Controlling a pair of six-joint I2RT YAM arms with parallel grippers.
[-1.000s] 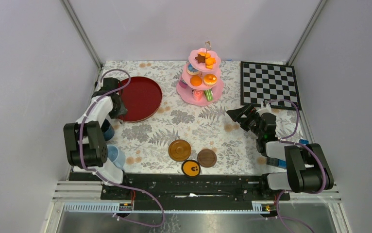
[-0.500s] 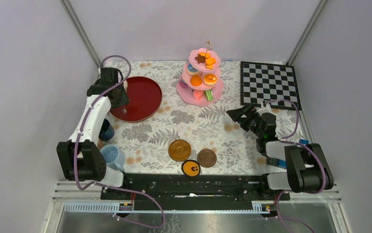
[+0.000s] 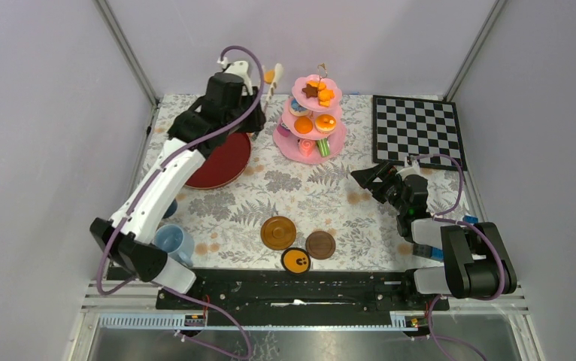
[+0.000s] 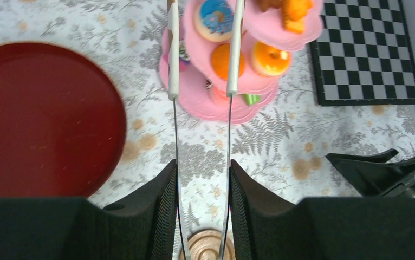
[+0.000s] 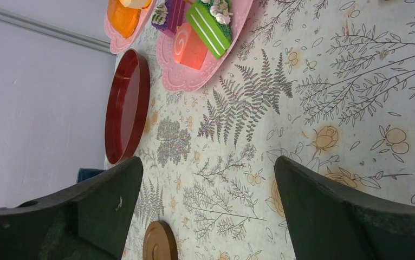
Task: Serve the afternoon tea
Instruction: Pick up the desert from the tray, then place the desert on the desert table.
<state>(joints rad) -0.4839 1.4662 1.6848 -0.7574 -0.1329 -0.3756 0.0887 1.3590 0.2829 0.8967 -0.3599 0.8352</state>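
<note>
3-tier cake stand (image 3: pixel 286 141); left tool (image 4: pixel 201 176) clamps tongs (image 4: pixel 173 54) near.

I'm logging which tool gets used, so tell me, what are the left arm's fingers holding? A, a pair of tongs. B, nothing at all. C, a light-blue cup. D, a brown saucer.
A: the left gripper has its fingers pressed on a pair of tongs, whose two thin arms reach out over the pink cake stand.

L arm (image 3: pixel 159 183) white w/ blk joints, R arm (image 3: pixel 467 262) blk, purple cables (image 3: pixel 249 56)
</note>
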